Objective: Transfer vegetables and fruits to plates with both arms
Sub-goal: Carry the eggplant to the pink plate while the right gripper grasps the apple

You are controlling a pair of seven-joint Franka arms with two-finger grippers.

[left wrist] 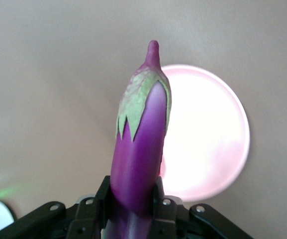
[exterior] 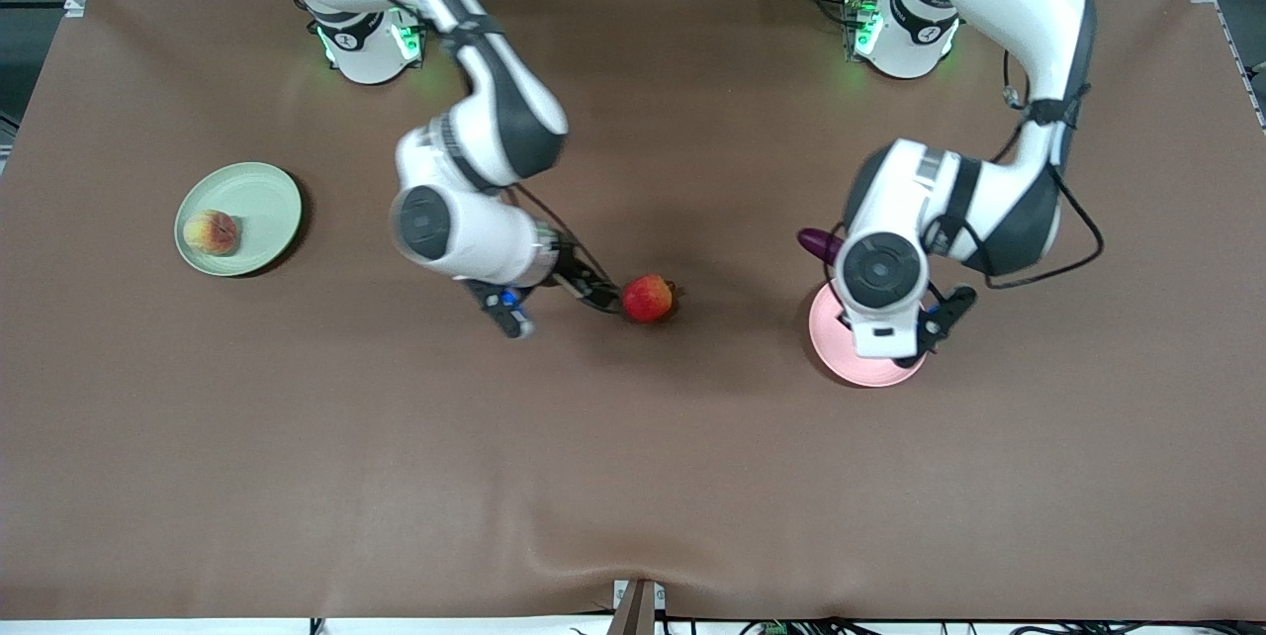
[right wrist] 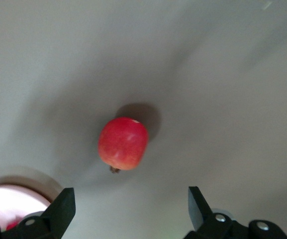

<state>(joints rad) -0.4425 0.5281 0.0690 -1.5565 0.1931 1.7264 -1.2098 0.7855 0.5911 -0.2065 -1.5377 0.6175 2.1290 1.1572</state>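
My left gripper (left wrist: 132,191) is shut on the purple eggplant (left wrist: 138,144) and holds it in the air over the pink plate (left wrist: 208,144). In the front view only the eggplant's tip (exterior: 819,242) sticks out from under the left arm, above the pink plate (exterior: 841,358). My right gripper (right wrist: 128,206) is open and empty, high over the table above the red apple (right wrist: 123,143), not touching it. The apple (exterior: 648,299) lies mid-table. The peach (exterior: 210,232) lies on the green plate (exterior: 262,205) toward the right arm's end. The chili pepper is hidden.
The brown cloth-covered table (exterior: 633,477) has a crease at its edge nearest the front camera. The pink plate's rim (right wrist: 14,199) shows in the right wrist view with a small red patch on it. Both arm bases stand along the table's back edge.
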